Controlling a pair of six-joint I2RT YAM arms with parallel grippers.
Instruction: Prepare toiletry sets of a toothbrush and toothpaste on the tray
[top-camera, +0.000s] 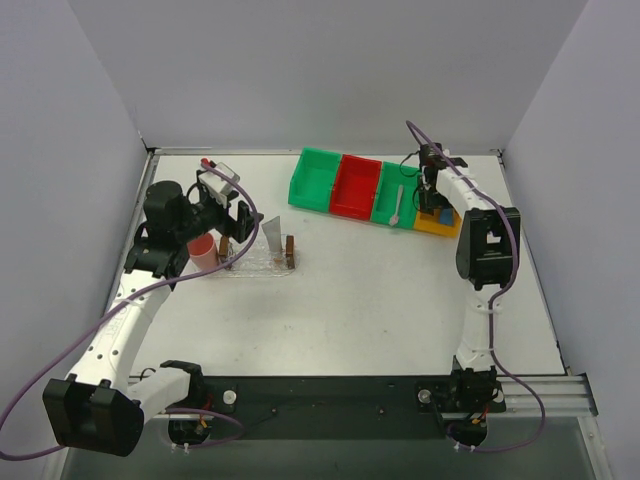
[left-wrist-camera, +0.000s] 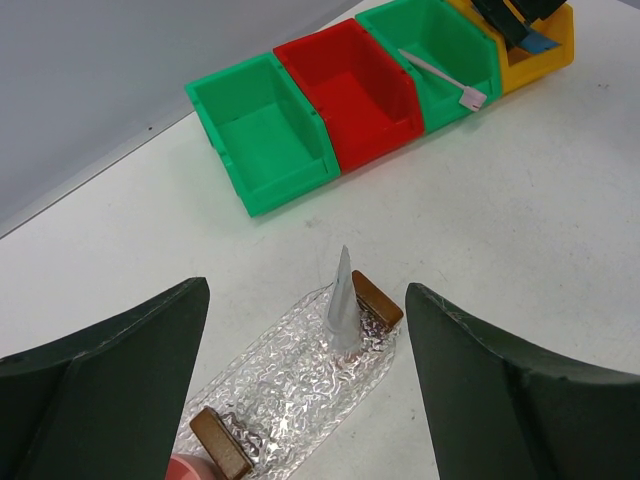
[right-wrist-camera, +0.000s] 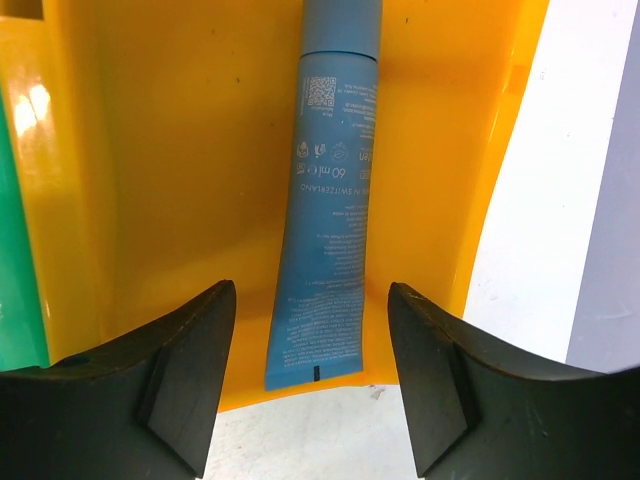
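Small clear plastic rectangular tray (top-camera: 250, 268) with a dark brown block at each short end sits on the white tabletop (top-camera: 380, 300). A pale, flat, wedge-shaped grey-white toothpaste tube (top-camera: 272, 235) stands upright inside the tray, cap end down, just beside the brown block (left-wrist-camera: 377, 300) at the tray's bin-side end. A stubby pink cup (top-camera: 202, 250) stands just outside the tray's other short end; cannot tell if it touches.

The left gripper (top-camera: 228, 215) hovers over the tray with its jaws spread wide and nothing in them. In the left wrist view the tray and the upright tube show between and below the two dark fingers (left-wrist-camera: 120, 370).

A row of four plastic bins stands well apart from the tray, beyond its tube end. In order going away from the tray they are the first green bin (top-camera: 315, 180), red bin (top-camera: 355, 187), second green bin (top-camera: 385, 195) and yellow bin (top-camera: 432, 228). A thin pale pinkish-white toothbrush (top-camera: 398, 205) with a small head lies slanted in the second green bin, so it is not on the tray.

The right gripper (right-wrist-camera: 310, 290) is down in the yellow bin, the one farthest from the tray. A bright, flat blue toothpaste tube (right-wrist-camera: 330, 200) lies on that bin's floor, its cap end pointing away from the gripper. The jaws are released and straddle the tube's crimped end. A gap shows on each side, so there is no grip.
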